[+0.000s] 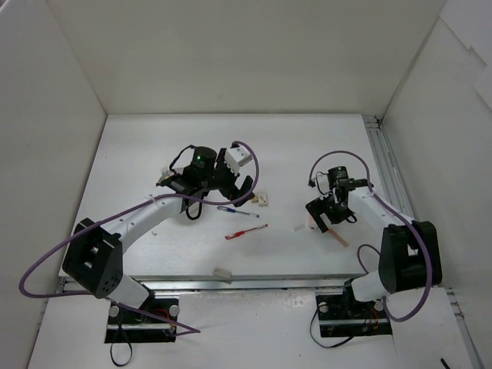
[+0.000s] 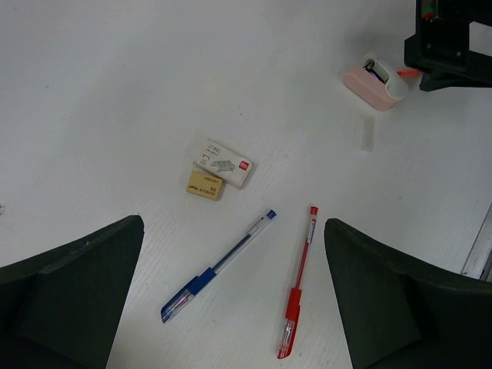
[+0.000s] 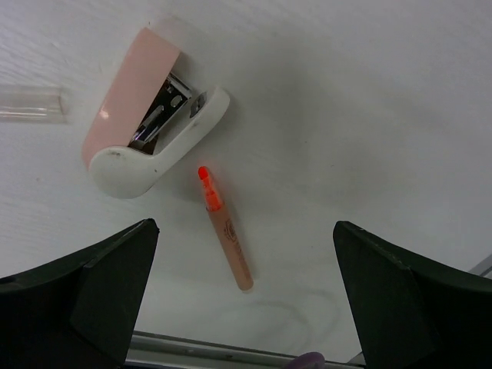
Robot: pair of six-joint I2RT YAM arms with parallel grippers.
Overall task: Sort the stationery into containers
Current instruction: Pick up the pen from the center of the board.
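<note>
So your stationery is all loose on the white desk (image 1: 307, 146) right now. The thin blue pen (image 2: 219, 265) and thin red pen (image 2: 298, 283) lie around the middle of the desk, near each other but not touching, and their far ends lean towards each other. Just beyond the blue pen, towards the far edge, you've got a small white staple box (image 2: 224, 162) with a small yellowish box (image 2: 204, 185) tucked right against it.

Over towards the right edge there's a pink and white stapler (image 3: 150, 115) lying on its side. A short orange marker (image 3: 228, 231) sits just beside it, uncapped, bright tip pointing at the stapler's white base. The two don't actually touch. A clear plastic cap (image 3: 31, 104) lies near the stapler on its other side, apart from it.

One small white block (image 1: 223, 272) sits on its own right at the near edge, roughly halfway along.

Your left gripper (image 2: 234, 221) hangs above the two pens with the jaws spread wide and nothing between them. Your right gripper (image 3: 246, 224) is also wide apart and holding nothing, hovering over the marker and the stapler. Neither one touches any of the items
</note>
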